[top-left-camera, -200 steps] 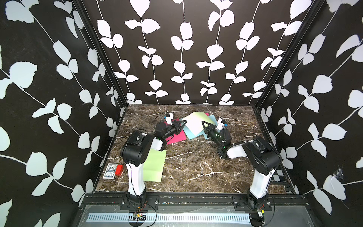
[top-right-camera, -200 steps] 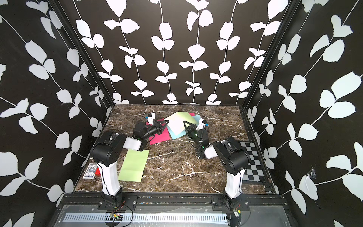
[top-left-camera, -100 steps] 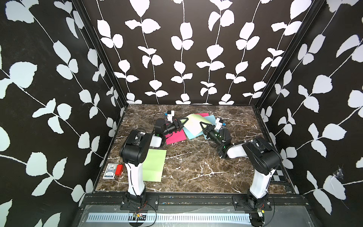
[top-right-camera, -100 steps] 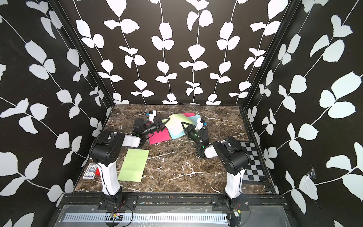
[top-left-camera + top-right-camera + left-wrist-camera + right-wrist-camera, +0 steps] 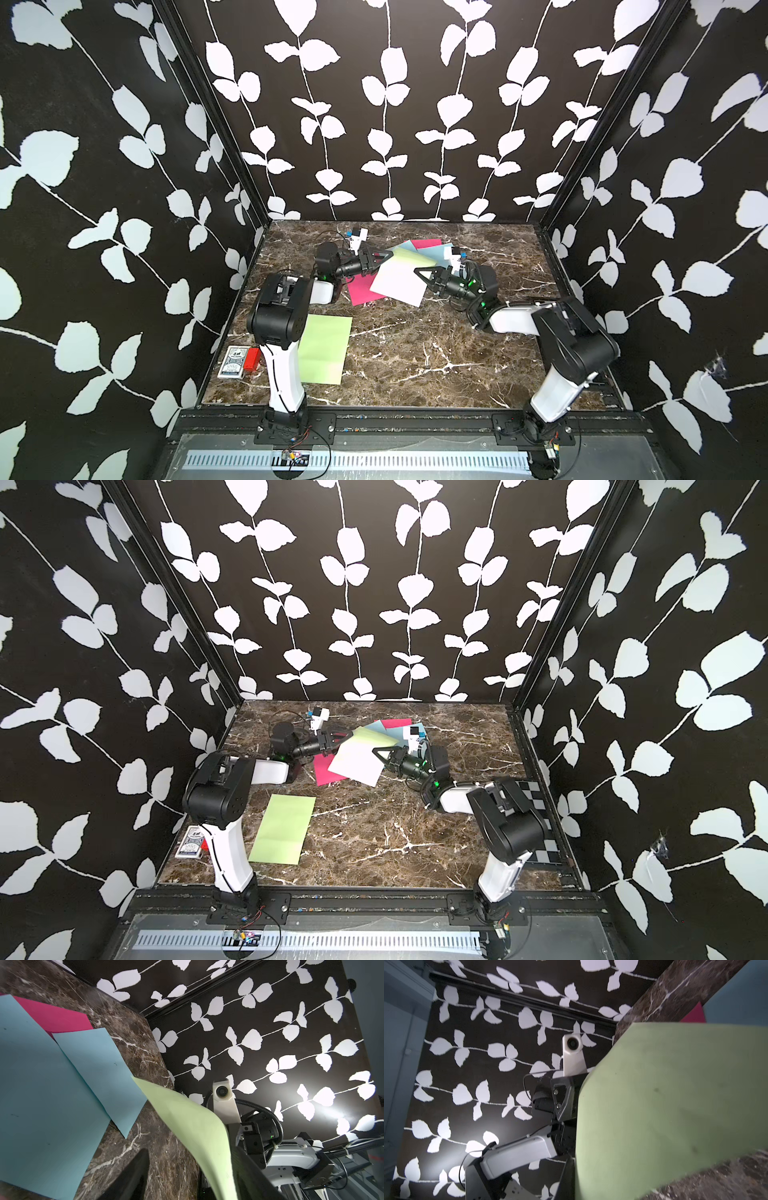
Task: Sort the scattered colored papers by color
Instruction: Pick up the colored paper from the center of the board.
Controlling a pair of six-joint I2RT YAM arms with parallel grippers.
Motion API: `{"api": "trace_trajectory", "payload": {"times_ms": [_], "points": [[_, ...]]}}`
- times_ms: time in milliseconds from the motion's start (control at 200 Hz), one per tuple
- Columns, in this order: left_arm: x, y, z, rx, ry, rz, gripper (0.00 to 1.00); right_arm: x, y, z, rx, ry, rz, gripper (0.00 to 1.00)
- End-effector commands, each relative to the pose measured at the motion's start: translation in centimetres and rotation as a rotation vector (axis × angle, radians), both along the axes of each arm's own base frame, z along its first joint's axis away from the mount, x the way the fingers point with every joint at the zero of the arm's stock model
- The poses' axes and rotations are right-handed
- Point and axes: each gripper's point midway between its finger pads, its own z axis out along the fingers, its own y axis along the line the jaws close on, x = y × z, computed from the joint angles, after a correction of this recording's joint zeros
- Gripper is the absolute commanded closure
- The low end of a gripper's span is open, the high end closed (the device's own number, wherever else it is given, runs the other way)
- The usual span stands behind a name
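A light green sheet (image 5: 401,278) (image 5: 357,758), pale side up, hangs tilted over the pile at the back of the table. My right gripper (image 5: 419,273) (image 5: 376,752) is shut on its right edge; in the right wrist view the sheet (image 5: 664,1105) fills the space beside the gripper (image 5: 575,1167). My left gripper (image 5: 384,254) (image 5: 189,1153) is open, and the sheet's far corner (image 5: 197,1132) rests loosely against one finger. Under it lie pale blue sheets (image 5: 41,1084) (image 5: 440,251) and magenta sheets (image 5: 361,289) (image 5: 56,1018). Another green sheet (image 5: 324,349) lies flat at the front left.
A small patterned card box with a red block (image 5: 239,361) sits at the front left corner. A checkerboard panel (image 5: 540,812) lies along the right edge behind the right arm. Leaf-patterned walls (image 5: 374,124) close in three sides of the marble table (image 5: 415,353).
My left gripper has opened and let go of the green sheet's corner. The sheet has swung toward the front left above the pile, still held by my right gripper.
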Motion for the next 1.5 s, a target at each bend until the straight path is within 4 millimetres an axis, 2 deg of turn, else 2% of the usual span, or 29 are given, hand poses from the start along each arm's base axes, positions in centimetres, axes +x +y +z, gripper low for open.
{"api": "trace_trajectory", "payload": {"times_ms": [0, 40, 255, 475, 595, 705, 890, 1075, 1235, 1456, 1496], "points": [[-2.2, -0.2, 0.0, 0.0, -0.036, -0.086, 0.4, -2.1, 0.6, 1.9, -0.074, -0.11, 0.133, 1.0], [-2.4, -0.2, 0.1, -0.003, -0.038, -0.087, 0.41, -2.8, 0.4, 3.0, -0.095, -0.149, 0.144, 1.0], [-3.3, 0.0, 1.2, -0.016, -0.058, -0.099, 0.52, -4.5, -0.2, 2.4, -0.221, -0.185, 0.19, 1.0], [-4.7, 0.1, 4.6, -0.062, -0.105, -0.137, 0.42, -5.3, -0.6, 0.9, -0.303, -0.192, 0.225, 1.0], [-5.5, 0.1, 5.5, -0.062, -0.12, -0.143, 0.37, -5.3, -0.6, 0.6, -0.333, -0.21, 0.229, 1.0], [-6.4, -0.3, 4.7, -0.03, -0.115, -0.154, 0.37, -5.1, -0.6, 0.9, -0.338, -0.233, 0.225, 1.0], [-7.3, -0.3, 2.1, 0.053, -0.075, -0.149, 0.36, -5.2, -0.7, 1.7, -0.35, -0.27, 0.227, 1.0], [-7.6, -0.5, 1.8, 0.059, -0.07, -0.155, 0.37, -4.9, -0.5, 3.0, -0.336, -0.309, 0.221, 1.0], [-7.7, -0.5, 2.4, 0.051, -0.086, -0.149, 0.45, -4.7, -0.5, 3.1, -0.339, -0.314, 0.215, 1.0], [-8.0, -0.3, 2.6, 0.053, -0.093, -0.141, 0.82, -4.5, -0.6, 2.7, -0.347, -0.295, 0.208, 1.0], [-8.0, -0.3, 2.6, 0.053, -0.094, -0.139, 0.85, -4.5, -0.5, 2.7, -0.347, -0.294, 0.213, 1.0]]}}
